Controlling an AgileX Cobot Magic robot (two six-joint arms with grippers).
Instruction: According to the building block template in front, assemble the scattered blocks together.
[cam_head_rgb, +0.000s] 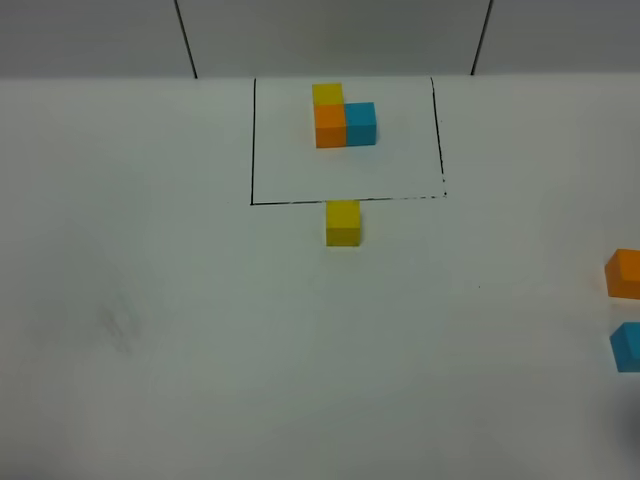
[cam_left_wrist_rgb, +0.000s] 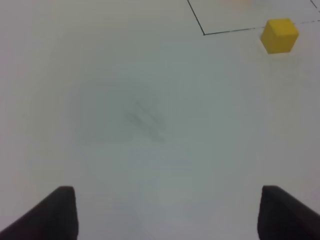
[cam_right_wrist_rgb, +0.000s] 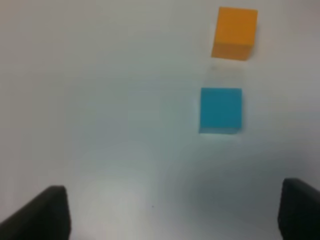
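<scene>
– Yellow block (cam_head_rgb: 342, 222) worries me most. It sits right at the near line of the black outline (cam_head_rgb: 252, 150), just in front of the template (cam_head_rgb: 345, 118).

– Why is that a risk? The left gripper (cam_left_wrist_rgb: 168, 202) is well away from it, jaws spread wide and empty over bare table (cam_head_rgb: 150, 300).

– Away for now. If that arm approaches from the near side and clips the cube, it probably slides over the line towards the template, and a knocked reference spoils the whole comparison.

– And the right side?

– The right gripper (cam_right_wrist_rgb: 175, 207) is also wide open and holds nothing. The blue block (cam_right_wrist_rgb: 221, 110) and the orange block (cam_right_wrist_rgb: 234, 33) lie ahead of it, near each other but apart, at the right edge of the high view.

– So the blue one is closer.

– Yes, but it is off the midline between the fingers. Closing without centring would likely push or twist it instead of gripping it, perhaps into the orange one.

– Anything about the order?

– Orange is the corner piece, with yellow behind it and blue on its right. Swap them and the shape comes out mirrored.
</scene>
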